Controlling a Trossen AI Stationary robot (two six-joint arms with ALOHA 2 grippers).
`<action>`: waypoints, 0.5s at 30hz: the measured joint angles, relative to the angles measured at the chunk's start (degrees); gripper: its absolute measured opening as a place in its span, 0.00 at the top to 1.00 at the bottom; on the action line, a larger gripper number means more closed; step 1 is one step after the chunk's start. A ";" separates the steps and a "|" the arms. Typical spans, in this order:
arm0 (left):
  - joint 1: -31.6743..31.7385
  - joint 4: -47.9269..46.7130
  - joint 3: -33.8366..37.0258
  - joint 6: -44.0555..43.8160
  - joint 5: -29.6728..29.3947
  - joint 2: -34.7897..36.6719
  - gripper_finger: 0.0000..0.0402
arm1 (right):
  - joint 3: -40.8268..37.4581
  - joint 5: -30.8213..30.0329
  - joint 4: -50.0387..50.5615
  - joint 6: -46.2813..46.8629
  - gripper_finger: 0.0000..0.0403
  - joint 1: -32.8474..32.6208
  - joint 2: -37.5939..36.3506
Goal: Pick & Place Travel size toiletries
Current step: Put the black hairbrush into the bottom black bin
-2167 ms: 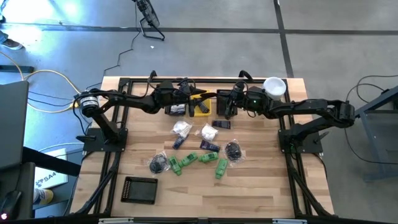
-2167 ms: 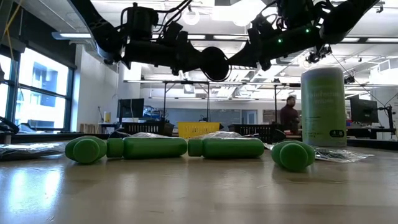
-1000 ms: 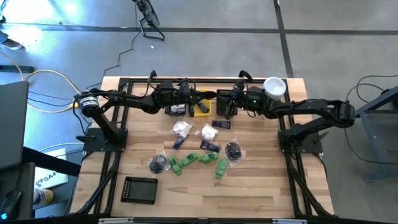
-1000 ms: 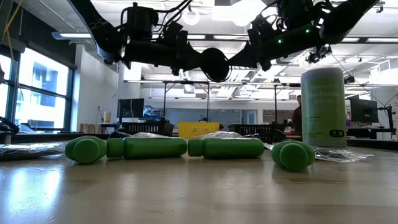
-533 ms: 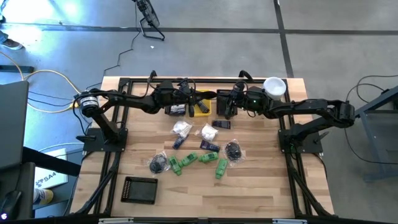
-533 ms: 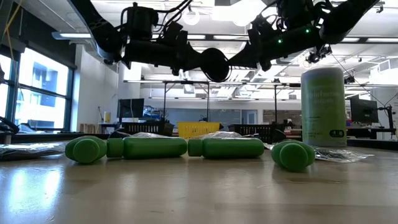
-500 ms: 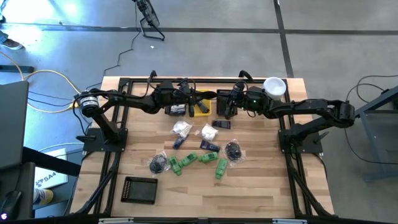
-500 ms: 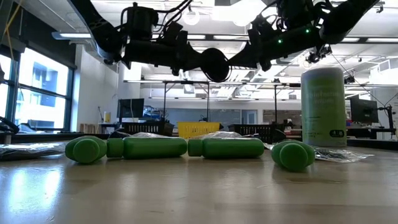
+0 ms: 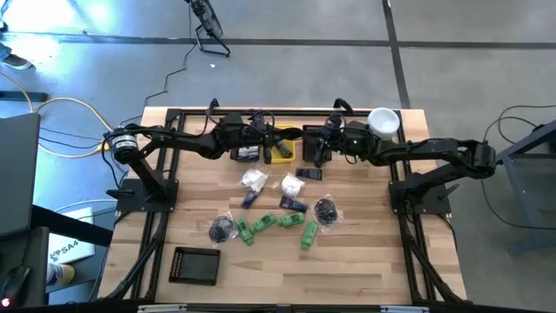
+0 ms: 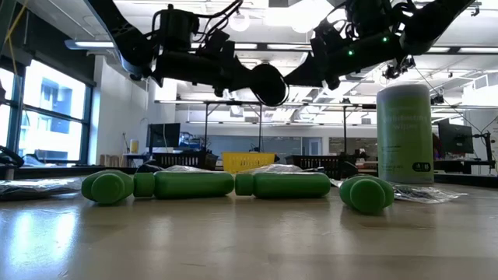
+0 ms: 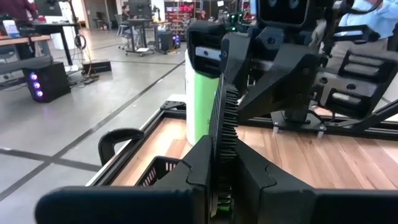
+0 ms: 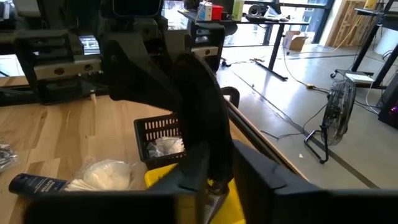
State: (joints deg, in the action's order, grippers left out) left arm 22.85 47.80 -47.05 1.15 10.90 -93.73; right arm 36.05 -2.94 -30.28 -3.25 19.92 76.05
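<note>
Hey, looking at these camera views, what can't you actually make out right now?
- Left hand: left wrist view shows its fingers pressed together, but whether anything sits between them is hidden.
- Right hand: right wrist view shows its fingers slightly open, but whether anything sits between them is hidden too.
- Black bin: contents partly blocked by the fingers.
- Blue tubes: too small in the high view to read labels.
- Low view: green bottles hide items behind.

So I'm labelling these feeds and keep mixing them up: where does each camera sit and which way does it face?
High view: overhead, straight down on the wooden table; both arms reach along its far edge.
Low view: at table-top height, level across green bottles; arms overhead.
Left wrist view: on the left arm, looking past the left gripper, its fingers pressed together, toward the pale-green cylinder.
Right wrist view: on the right arm, past the right gripper, slightly open, over the yellow bin.
Shared: the cylinder shows in the high, low and left wrist views.
</note>
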 joint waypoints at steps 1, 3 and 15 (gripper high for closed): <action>0.00 -0.08 0.00 -0.04 -0.13 0.00 0.92 | 0.00 0.00 0.11 -0.02 0.78 0.02 -0.13; 0.00 0.01 0.00 -0.04 -0.12 0.02 0.92 | 0.00 -0.04 1.30 -0.03 0.69 0.02 -0.95; -0.59 -20.19 -0.04 -0.72 0.97 11.54 0.92 | 0.00 -11.76 10.43 -7.53 0.43 0.87 -12.95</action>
State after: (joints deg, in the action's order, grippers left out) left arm 22.26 27.61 -47.09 0.43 11.86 -82.20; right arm 36.05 -14.70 -19.86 -10.77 20.80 63.11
